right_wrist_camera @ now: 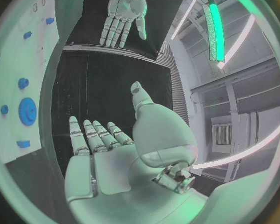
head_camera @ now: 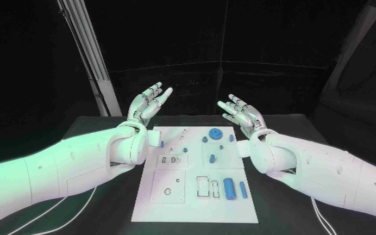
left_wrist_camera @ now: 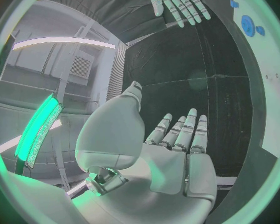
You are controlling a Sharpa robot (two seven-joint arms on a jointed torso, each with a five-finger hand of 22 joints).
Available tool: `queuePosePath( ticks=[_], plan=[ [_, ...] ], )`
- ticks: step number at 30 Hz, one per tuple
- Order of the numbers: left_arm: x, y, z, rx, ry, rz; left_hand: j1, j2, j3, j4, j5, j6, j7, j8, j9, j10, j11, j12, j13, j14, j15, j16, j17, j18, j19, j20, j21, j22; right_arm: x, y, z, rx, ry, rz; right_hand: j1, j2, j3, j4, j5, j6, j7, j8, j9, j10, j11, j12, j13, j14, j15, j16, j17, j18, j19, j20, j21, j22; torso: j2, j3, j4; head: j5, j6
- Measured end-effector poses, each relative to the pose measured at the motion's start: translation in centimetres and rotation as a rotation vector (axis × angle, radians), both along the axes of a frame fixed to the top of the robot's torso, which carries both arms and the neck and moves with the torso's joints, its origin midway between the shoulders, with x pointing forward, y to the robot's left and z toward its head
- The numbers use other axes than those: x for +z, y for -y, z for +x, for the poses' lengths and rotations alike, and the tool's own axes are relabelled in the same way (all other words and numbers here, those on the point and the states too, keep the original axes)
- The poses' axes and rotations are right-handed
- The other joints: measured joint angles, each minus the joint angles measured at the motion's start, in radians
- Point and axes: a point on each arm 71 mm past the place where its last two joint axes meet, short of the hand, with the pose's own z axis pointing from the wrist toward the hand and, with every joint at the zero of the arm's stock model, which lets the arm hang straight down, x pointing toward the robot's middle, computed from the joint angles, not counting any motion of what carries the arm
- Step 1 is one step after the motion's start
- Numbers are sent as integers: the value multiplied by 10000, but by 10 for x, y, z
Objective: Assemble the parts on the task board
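From the head view you see the whole board [head_camera: 196, 180] lying flat on the black bench [head_camera: 290, 126], with both hands raised above its far edge. Your left hand [head_camera: 149, 103] and right hand [head_camera: 241, 114] are both released, fingers apart and straight, palms turned toward each other, grasping nothing. The parts lie on the board: a blue gear [head_camera: 215, 133] near the far edge, a large blue cylinder [head_camera: 230, 188] and a thin blue pin [head_camera: 243, 190] near the front right.

The left wrist view gives you what the head view cannot: the left palm from behind, bare, with the right hand [left_wrist_camera: 177, 2] across from it and the gear [left_wrist_camera: 247, 24] on the board's edge. The right wrist view mirrors this, showing the left hand [right_wrist_camera: 124, 12] and the gear [right_wrist_camera: 27, 111] with small blue parts near it.

Between the hands there is open room, and bare bench beyond the board's far edge. Behind the bench hangs a dark curtain [head_camera: 219, 23]
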Motion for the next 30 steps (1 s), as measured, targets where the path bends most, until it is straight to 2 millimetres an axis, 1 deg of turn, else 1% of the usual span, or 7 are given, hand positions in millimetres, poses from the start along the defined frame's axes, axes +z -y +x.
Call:
queuePosePath(
  ticks=[4,8,11,15,18,25,30],
  plan=[
    [1,0,1,-179,81,-258,126,92,0,1,11,190,7,0,19,236,76,1,22,292,73,63,44,4,107,74,48,29,-3,-4,3,800,-54,-40,493,47,116,-205,0,578,29,143,74,809,143,194,91,952,91,252,99,158,577,37,190,100,1,0,0,-1,0],
    [1,1,1,-279,106,-416,262,229,-34,-33,11,728,45,114,71,886,228,113,73,975,156,262,128,5,572,75,195,104,-6,-7,3,1437,-120,-128,1075,101,278,-586,51,2207,143,508,269,3026,134,661,275,3271,-5,766,275,564,2307,24,762,366,1,0,-1,-1,0],
    [2,-11,0,-259,145,-467,377,451,-112,-181,11,1880,116,330,178,2037,343,289,157,2121,184,596,262,8,1641,61,513,259,-7,6,8,1464,300,-931,1349,114,366,-809,52,3339,233,738,381,4301,28,901,335,4542,-150,1008,334,783,3295,-5,1114,490,81,-20,0,-9,-77],
    [2,-30,-1,-118,176,-431,523,685,-282,-457,11,3244,290,492,248,4370,151,616,309,3401,-55,980,373,21,3533,34,1004,470,0,29,15,1369,1166,-2321,1602,179,518,-1112,81,4941,401,961,466,5796,-158,1028,343,6086,-394,1170,339,1013,4510,-115,1500,566,235,-45,35,-52,-93],
    [3,-24,-6,-430,159,-581,620,782,-403,-688,11,4201,436,542,274,5779,-40,876,351,4307,-320,1275,442,338,4620,7,1326,572,6,25,15,1669,1786,-2988,1698,186,630,-1345,115,5976,567,997,476,6711,-301,1028,353,7084,-594,1231,351,1171,5309,-260,1738,568,361,-57,75,-77,-45],
    [7,-27,-15,-836,192,-771,894,1056,-424,-1376,11,5534,742,542,299,6616,-256,893,331,5393,-644,1456,453,472,5761,-111,1501,548,26,27,23,2129,3153,-4653,1723,205,918,-1803,115,7389,865,1015,475,8144,-563,957,353,8702,-988,1237,383,1170,6598,-623,2114,567,613,-96,184,-148,-46],
    [11,-28,-25,-1154,185,-952,942,1103,-317,-1645,89,5806,844,541,299,6866,-330,892,331,5675,-711,1456,424,471,6010,-193,1429,464,44,25,31,2455,3862,-5867,1723,205,1116,-2000,165,7989,797,965,474,8913,-743,872,368,9621,-1256,1335,475,1168,7310,-893,2423,623,881,-140,258,-298,38]
  ],
)
